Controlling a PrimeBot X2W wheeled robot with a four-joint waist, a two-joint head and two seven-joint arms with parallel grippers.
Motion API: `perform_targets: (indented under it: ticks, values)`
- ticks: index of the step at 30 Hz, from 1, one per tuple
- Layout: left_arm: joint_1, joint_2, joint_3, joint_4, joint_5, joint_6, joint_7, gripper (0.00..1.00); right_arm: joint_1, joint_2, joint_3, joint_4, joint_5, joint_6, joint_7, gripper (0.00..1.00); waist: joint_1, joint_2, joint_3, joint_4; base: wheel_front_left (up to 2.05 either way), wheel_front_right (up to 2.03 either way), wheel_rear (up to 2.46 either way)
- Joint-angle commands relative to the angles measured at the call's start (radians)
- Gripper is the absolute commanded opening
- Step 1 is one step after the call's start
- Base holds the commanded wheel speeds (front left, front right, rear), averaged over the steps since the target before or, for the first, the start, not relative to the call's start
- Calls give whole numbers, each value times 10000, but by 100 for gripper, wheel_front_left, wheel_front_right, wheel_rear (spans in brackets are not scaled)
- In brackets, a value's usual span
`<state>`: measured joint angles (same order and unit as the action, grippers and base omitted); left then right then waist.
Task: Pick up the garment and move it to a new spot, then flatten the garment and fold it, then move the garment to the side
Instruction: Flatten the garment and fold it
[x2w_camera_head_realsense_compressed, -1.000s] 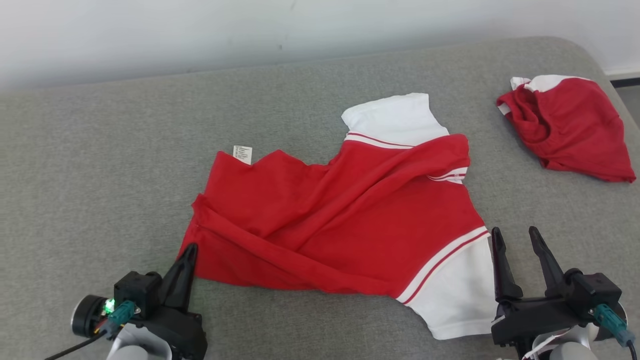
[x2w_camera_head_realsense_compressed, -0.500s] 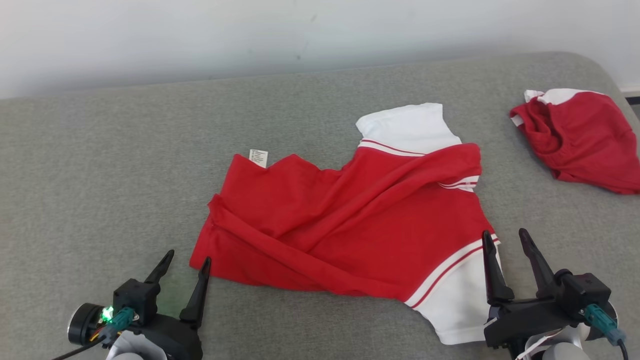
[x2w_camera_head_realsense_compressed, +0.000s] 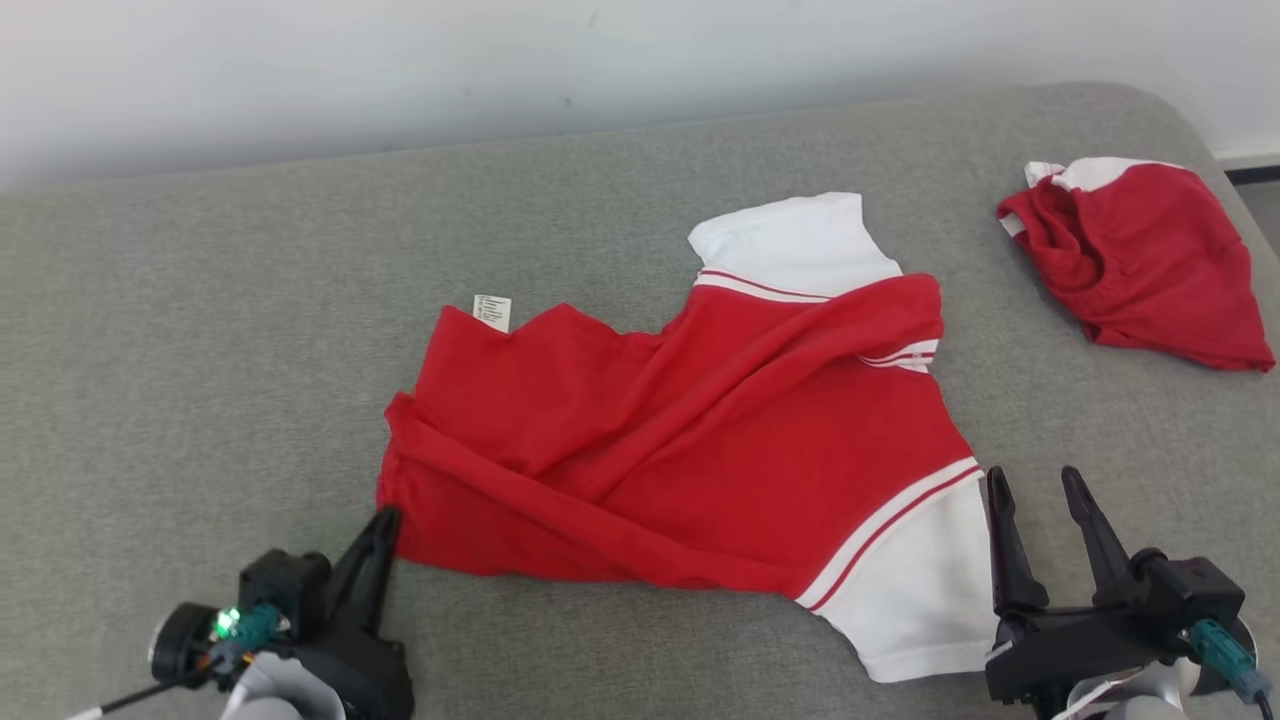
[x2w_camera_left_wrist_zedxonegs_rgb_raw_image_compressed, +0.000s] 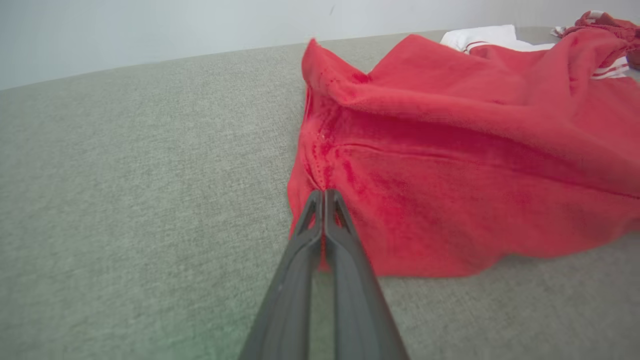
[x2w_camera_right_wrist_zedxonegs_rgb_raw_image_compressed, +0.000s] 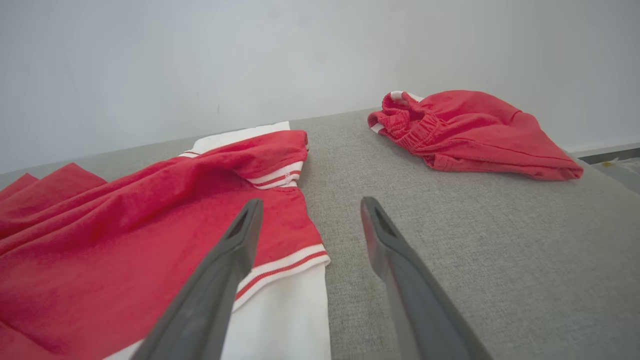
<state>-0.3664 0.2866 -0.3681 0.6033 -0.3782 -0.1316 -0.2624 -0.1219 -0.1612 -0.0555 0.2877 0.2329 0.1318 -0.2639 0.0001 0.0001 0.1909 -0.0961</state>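
Garment (x2w_camera_head_realsense_compressed: 680, 440), a red shirt with white sleeves, lies rumpled on the grey table (x2w_camera_head_realsense_compressed: 200, 330). Left gripper (x2w_camera_head_realsense_compressed: 388, 512) is clenched at its near-left hem corner; whether cloth is caught I cannot tell. Right gripper (x2w_camera_head_realsense_compressed: 1030, 472) gapes beside the near sleeve (x2w_camera_head_realsense_compressed: 920, 590). To flatten well, pinch both corners firmly, then pull apart evenly.

garment (x2w_camera_head_realsense_compressed: 680, 440): red shirt, white striped-edge sleeves
state: lay rumpled, partly spread
place: was central on grey pad (x2w_camera_head_realsense_compressed: 200, 350)
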Motion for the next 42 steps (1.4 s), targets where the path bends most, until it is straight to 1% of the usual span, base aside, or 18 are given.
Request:
perform_targets:
  ticks: [1, 3, 5, 8, 11, 13, 14, 19, 20, 21, 24, 27, 31, 36, 42]
  values:
    - [264, 0, -35, -75, -109, 20, -32, 0, 77, 43, 12, 7, -61, -28, -1, 100, -1, -1, -183, 214, 0, 0, 0]
    - [390, 49, 88, -357, -28, 22, -32, 0, 78, 64, 68, -15, -70, -28, -1, 100, -1, -1, -277, 327, 0, 0, 0]
    - [677, -7, 370, -1052, 153, 75, -31, 0, 78, 35, 72, -47, -37, -28, -1, 100, -1, -1, -361, 432, 0, 0, 0]
    - [1541, -204, 824, -2231, 461, 218, -31, 0, 262, 96, -46, -74, -45, -28, 1, 100, -1, -1, -467, 695, 0, 0, 0]
    - [2322, -360, 1087, -2871, 592, 278, -32, 0, 377, 112, -70, -70, -6, -28, -2, 100, -1, -1, -513, 954, 0, 0, 0]
    - [2743, -543, 1091, -3006, 668, 220, -32, 0, 445, 122, -91, -58, 24, -28, -1, 100, -1, -1, -550, 1117, 0, 0, 0]
    - [2743, -543, 1091, -3006, 668, 220, -32, 0, 445, 122, -91, -58, 24, -28, -1, 100, -1, -1, -550, 1117, 0, 0, 0]
    - [3413, -842, 950, -2536, 645, 90, -31, 0, 440, 81, 56, 35, 54, -28, -1, 100, -1, -1, -697, 1268, 0, 0, 0]
    - [3484, -904, 960, -2439, 693, 111, -32, 40, 443, 64, 87, 55, 58, -28, -1, 100, -1, -1, -732, 1271, 0, 0, 0]
    - [3536, -956, 1019, -2349, 709, 98, -32, 100, 434, 36, 118, 75, 73, -28, -1, 100, -1, -1, -776, 1260, 0, 0, 0]
    - [3670, -1117, 1260, -2452, 780, 61, -31, 100, 475, -57, 108, 74, 136, -28, -1, 100, -1, -1, -902, 1233, 0, 0, 0]
    - [3799, -1134, 1630, -2849, 890, 43, -32, 100, 651, -81, 51, 114, 148, -28, -1, 100, -1, -1, -1006, 1185, 0, 0, 0]
    - [3753, -1006, 1805, -2864, 1062, 15, -31, 100, 828, -157, 69, 266, 119, -28, -1, 100, -1, -1, -1094, 1025, 0, 0, 0]
    - [3475, -863, 1802, -2653, 1090, 21, -31, 100, 1429, -331, -70, 344, -66, -28, 90, 100, -1, -1, -1230, 737, 0, 0, 0]
    - [3414, -763, 1895, -2612, 1040, 12, -32, 100, 2071, -497, -287, 238, 131, -28, 669, 100, -1, -1, -1096, 433, 0, 0, 0]
